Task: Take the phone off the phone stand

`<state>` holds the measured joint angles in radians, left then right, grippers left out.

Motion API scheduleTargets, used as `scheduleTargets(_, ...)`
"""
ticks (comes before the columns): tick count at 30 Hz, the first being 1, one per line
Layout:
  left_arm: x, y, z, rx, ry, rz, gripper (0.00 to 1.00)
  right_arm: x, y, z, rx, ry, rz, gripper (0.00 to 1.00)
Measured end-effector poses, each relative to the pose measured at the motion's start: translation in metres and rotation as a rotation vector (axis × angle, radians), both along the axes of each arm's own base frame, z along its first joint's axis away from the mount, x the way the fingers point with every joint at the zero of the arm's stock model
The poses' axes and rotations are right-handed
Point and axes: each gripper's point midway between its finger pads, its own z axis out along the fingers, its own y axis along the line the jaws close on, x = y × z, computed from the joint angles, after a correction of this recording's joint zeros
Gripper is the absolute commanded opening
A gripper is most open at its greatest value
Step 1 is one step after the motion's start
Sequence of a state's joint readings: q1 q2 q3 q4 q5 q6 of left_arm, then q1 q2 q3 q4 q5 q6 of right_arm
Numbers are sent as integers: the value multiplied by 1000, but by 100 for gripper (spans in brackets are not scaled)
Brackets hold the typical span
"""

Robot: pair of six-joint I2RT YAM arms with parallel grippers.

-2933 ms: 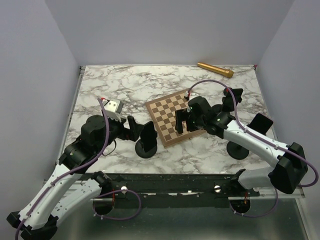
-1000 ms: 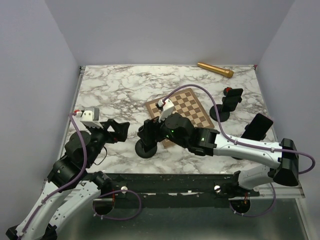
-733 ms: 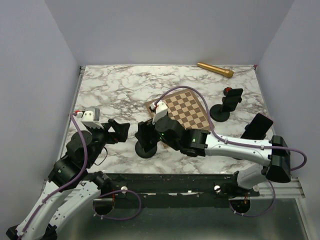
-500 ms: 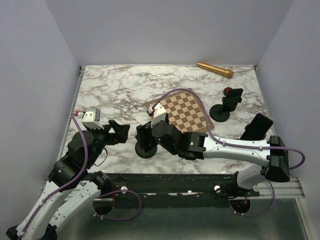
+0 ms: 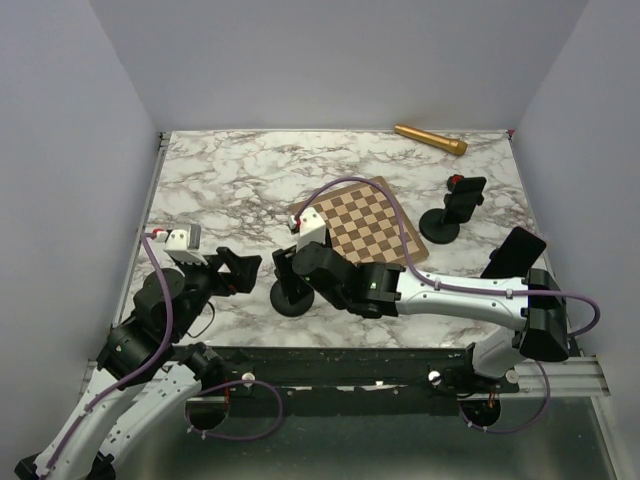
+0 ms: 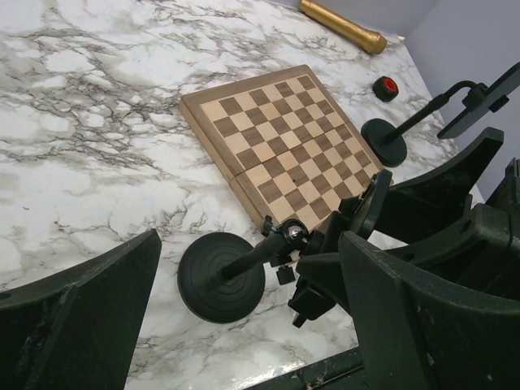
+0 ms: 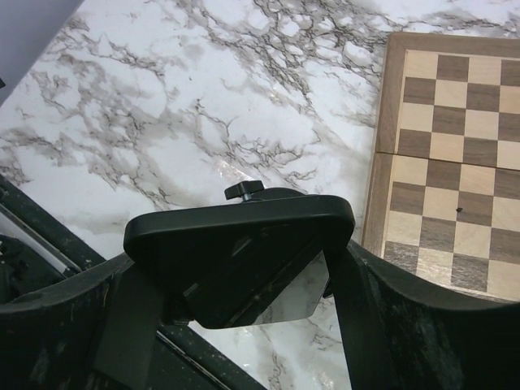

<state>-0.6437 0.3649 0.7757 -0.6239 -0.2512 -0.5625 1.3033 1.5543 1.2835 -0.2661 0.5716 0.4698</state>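
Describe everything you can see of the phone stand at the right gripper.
The phone stand is black: a round, ridged disc base on the marble table, a thin stem slanting up to a ball joint with a knob, and on top a dark slab, seemingly the phone. It stands apart from the chessboard. Fingers of the right gripper flank that top; whether they clamp it is unclear.

We see two arms built alike: the left arm and the right arm have white link shells joined by bulky black joint housings. A purple cable runs loosely along the left one, and a second purple cable arcs over the right. The left wrist camera and the right wrist camera are small white blocks, each with a red speck at its edge. The left fingers and the right fingers are broad, matte black plastic, faintly scuffed with pale dust.
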Motion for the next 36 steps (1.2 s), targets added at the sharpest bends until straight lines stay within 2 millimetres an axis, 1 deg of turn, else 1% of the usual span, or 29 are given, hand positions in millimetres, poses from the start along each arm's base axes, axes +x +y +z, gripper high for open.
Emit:
scheduleTargets(6, -6, 1, -7, -11, -1, -15, 99, 1, -2, 0, -9, -5, -5, 33)
scheduleTargets(8, -6, 0, -10, -12, 6, -19, 97, 1, -2, 0, -9, -5, -5, 22)
scheduleTargets(9, -6, -1, -12, -11, 11, -22, 96, 1, -2, 0, -9, -5, -5, 18)
scheduleTargets(11, -7, -6, -20, -4, 31, -45, 94, 1, -2, 0, -11, -7, -4, 10)
scheduleTargets(13, -8, -13, -32, 8, 66, -78, 89, 1, -3, 0, -14, -7, -3, 2)
scheduleTargets(14, -9, -16, -37, 13, 81, -92, 87, 1, -3, 0, -16, -7, -2, 1)
scheduleTargets(18, -14, -26, -58, 20, 121, -151, 81, 3, -4, 0, -17, 1, 11, 1)
scheduleTargets(20, -17, -29, -62, 5, 115, -175, 78, 6, -5, 0, -15, 12, 25, 1)
scheduleTargets(23, -21, -38, -62, -29, 110, -219, 63, 12, -7, 1, -5, 33, 37, 1)
scheduleTargets(24, -22, -41, -62, -40, 110, -234, 62, 15, -9, 1, 0, 40, 41, 1)
scheduleTargets(28, -27, -58, -65, -94, 100, -321, 64, 23, -13, 4, 18, 66, 50, 1)
scheduleTargets(30, -31, -65, -71, -118, 100, -363, 66, 24, -14, 4, 19, 73, 56, 1)
scheduleTargets(33, -34, -69, -76, -125, 107, -392, 69, 24, -14, 3, 19, 80, 66, 1)
scheduleTargets(36, -32, -72, -72, -110, 100, -406, 71, 24, -14, 3, 17, 82, 77, 1)
